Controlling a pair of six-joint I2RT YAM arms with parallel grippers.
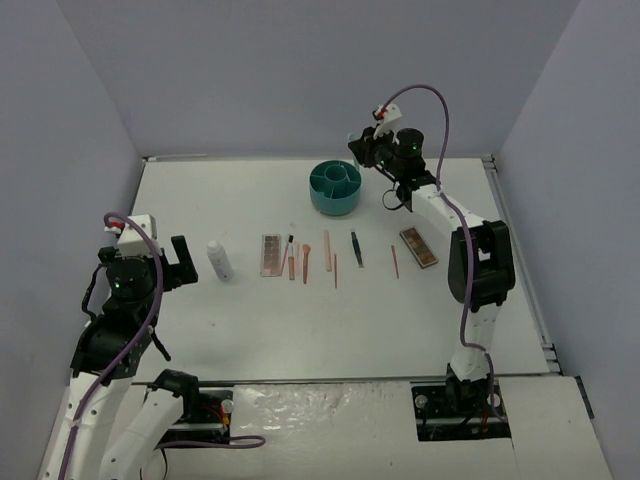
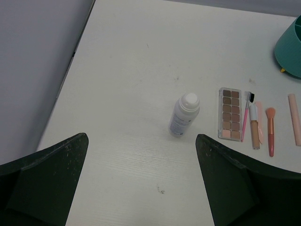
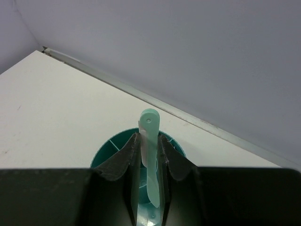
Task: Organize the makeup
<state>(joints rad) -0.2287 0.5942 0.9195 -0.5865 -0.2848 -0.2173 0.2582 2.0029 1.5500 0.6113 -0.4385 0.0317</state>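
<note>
My right gripper (image 1: 372,150) is shut on a pale green stick (image 3: 149,120) and holds it upright above the round teal divided cup (image 1: 335,187); in the right wrist view my right gripper (image 3: 149,137) has the cup (image 3: 106,150) right below it. My left gripper (image 1: 180,265) is open and empty, just left of the upright white bottle (image 1: 218,260). A row lies on the table: a palette (image 1: 271,254), pink and orange sticks (image 1: 306,262), dark tweezers (image 1: 356,248), a thin stick (image 1: 395,261) and a second palette (image 1: 418,247).
In the left wrist view, my left gripper (image 2: 141,137) faces the bottle (image 2: 184,114), with the palette (image 2: 230,113), a pink brush (image 2: 246,117) and an orange brush (image 2: 271,129) to its right. Grey walls close in the table on three sides.
</note>
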